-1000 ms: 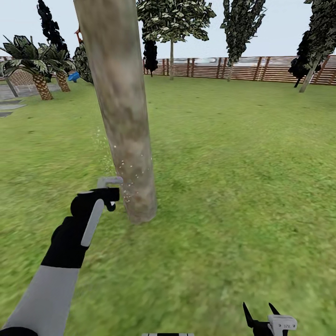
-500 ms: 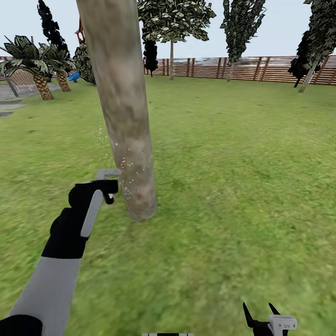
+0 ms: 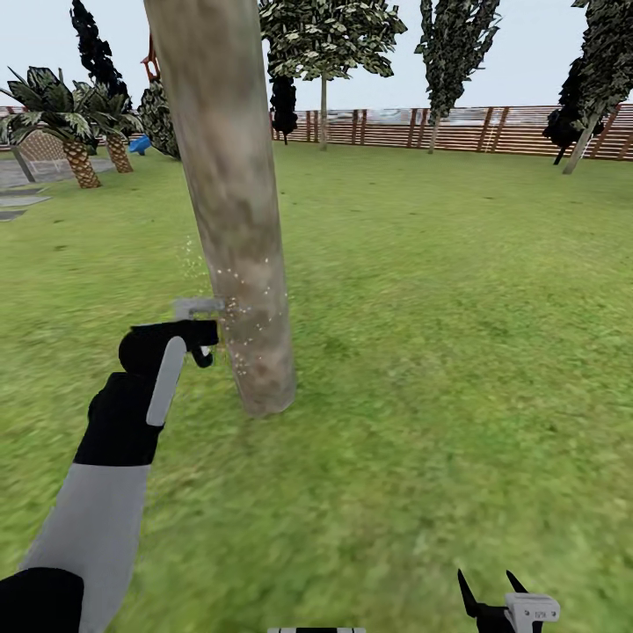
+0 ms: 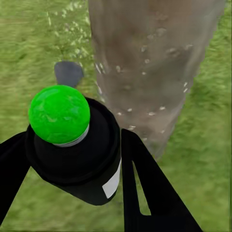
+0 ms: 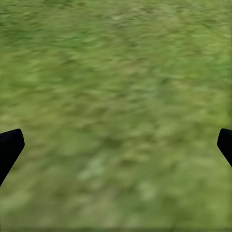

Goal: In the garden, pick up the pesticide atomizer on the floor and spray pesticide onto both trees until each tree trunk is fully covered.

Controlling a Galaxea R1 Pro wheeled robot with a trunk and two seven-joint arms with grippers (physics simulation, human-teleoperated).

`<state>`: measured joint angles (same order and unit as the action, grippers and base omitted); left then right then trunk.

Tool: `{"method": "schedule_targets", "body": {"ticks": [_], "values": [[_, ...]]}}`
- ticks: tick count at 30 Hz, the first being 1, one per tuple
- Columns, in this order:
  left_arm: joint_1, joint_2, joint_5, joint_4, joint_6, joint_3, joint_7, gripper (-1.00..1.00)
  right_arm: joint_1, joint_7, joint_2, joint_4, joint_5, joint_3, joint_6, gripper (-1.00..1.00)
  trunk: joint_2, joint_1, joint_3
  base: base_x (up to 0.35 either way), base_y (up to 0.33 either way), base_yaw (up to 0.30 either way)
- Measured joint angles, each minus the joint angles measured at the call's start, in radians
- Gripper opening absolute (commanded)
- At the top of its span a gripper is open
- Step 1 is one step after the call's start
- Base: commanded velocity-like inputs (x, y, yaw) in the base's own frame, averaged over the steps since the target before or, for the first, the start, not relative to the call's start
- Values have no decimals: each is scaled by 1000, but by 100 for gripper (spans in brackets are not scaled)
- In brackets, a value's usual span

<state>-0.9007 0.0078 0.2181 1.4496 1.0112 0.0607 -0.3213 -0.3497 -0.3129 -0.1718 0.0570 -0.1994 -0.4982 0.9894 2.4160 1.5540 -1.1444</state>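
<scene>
The pesticide atomizer (image 4: 72, 150), a dark bottle with a round green top and a white label, sits between the black fingers (image 4: 150, 193) of my left gripper (image 3: 204, 336), which is shut on it. It points at the thick mottled grey-beige tree trunk (image 3: 236, 220), a hand's width to its right, a little above the trunk's base. White spray specks (image 3: 251, 312) dot the lower trunk (image 4: 145, 72) and hang in the air beside it. My right gripper (image 3: 489, 591) is low at the bottom edge, open over bare grass (image 5: 116, 96).
Lawn (image 3: 440, 308) spreads all around the trunk. Another tree (image 3: 323, 53) stands far back by the brown slat fence (image 3: 492, 127). Palms (image 3: 75, 132) and grey paving (image 3: 18, 202) lie at the far left.
My left arm has risen along the trunk with the atomizer in its grip, and the spray specks now sit higher on the trunk. The right arm has stayed still.
</scene>
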Motion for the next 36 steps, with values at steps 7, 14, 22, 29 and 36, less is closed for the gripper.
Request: {"method": "schedule_targets", "body": {"ticks": [7,14,22,29,36], "values": [[-44,-100,-15,1,2,138,-7,-100,0,0,0,0,0,0,0,100,0,0,0,0,0,0],[-6,-22,-6,-1,-1,86,-7,-100,0,0,0,0,0,1,0,100,0,0,0,0,0,0],[384,-31,-5,-25,-244,138,-17,-100,0,0,2,0,-2,1,1,100,0,0,0,0,0,0],[450,-38,-7,-324,-597,134,-89,-100,0,0,11,-2,-2,3,0,100,0,0,0,0,0,0],[448,-33,-11,-348,-628,137,-138,-100,0,0,13,0,-2,3,0,100,0,0,0,38,-30,0]]}}
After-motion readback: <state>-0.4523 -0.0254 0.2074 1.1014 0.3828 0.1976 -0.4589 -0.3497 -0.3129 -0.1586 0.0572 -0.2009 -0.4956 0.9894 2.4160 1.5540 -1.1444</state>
